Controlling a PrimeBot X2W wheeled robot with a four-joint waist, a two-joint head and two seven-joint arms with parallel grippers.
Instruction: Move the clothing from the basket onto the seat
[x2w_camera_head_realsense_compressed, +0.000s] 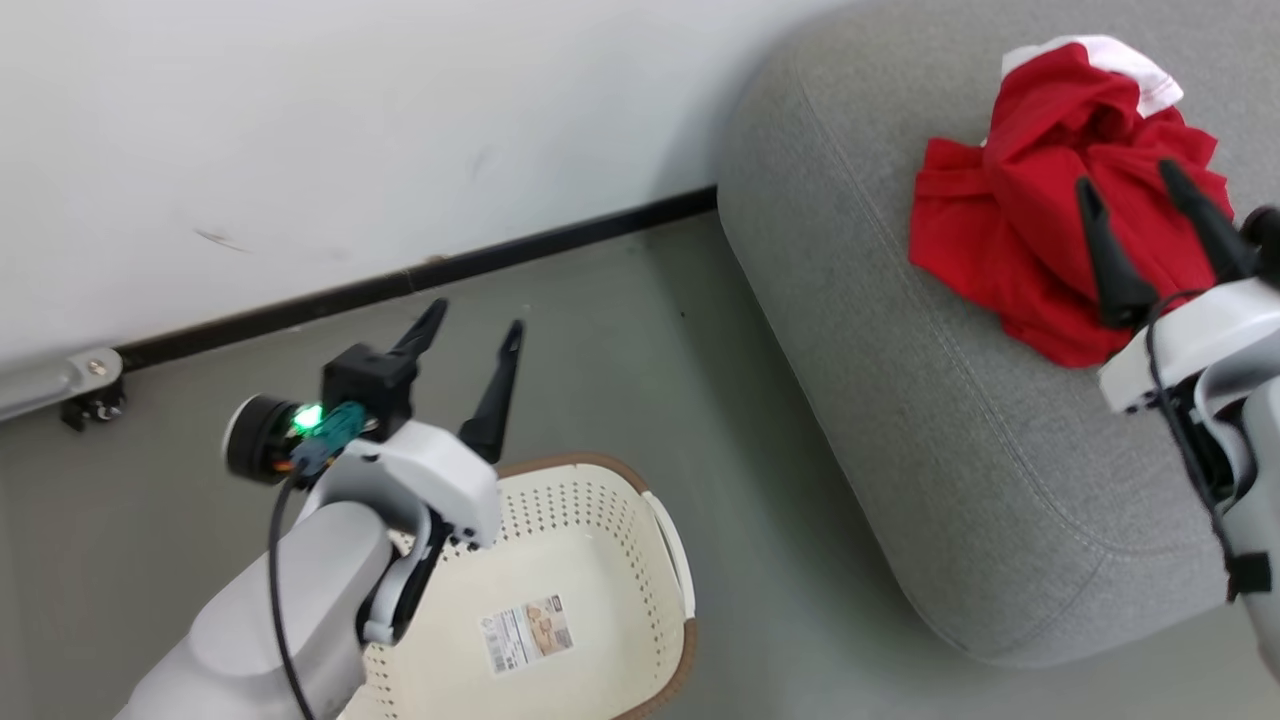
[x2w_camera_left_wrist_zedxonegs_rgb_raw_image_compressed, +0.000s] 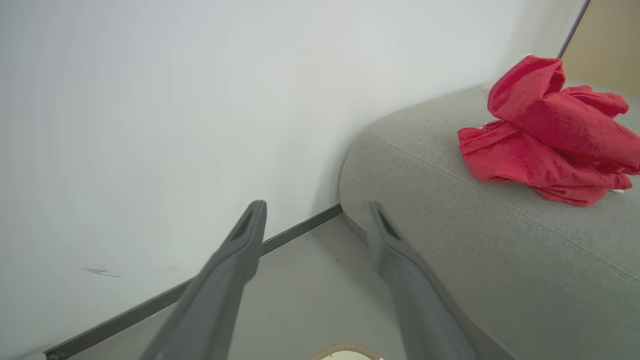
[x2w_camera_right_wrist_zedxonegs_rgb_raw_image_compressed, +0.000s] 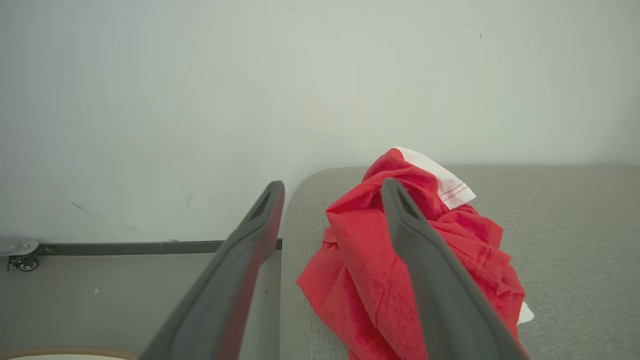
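So, by the look of it the moving part was pretty much done. The clothing (x2w_camera_head_realsense_compressed: 1040, 230) was seen lying in a crumpled red heap on the seat (x2w_camera_head_realsense_compressed: 900, 420), toward its wall end, with a bit of white trim poking out at the top.

The basket (x2w_camera_head_realsense_compressed: 600, 520) was sat on the floor, well apart from the heap. Nothing was seen in the part of it that showed, just the bare cream bottom with the barcode sticker (x2w_camera_head_realsense_compressed: 530, 632). Its near end was cut off and partly covered by the left arm, so that bit couldn't be vouched for.

The right gripper (x2w_camera_head_realsense_compressed: 1127, 176) was held at the heap's near edge, fingers spread wide with nothing pinched between them. Whether a tip was touching cloth couldn't be told. The left gripper (x2w_camera_head_realsense_compressed: 476, 317) was held above the basket's far rim, fingers likewise wide apart and empty.

The step in hand was reckoned to be the wrap-up: garments delivered, both hands empty. Next, the right arm would need to be drawn clear without the fabric being snagged, and the hidden end of the basket checked for leftovers.
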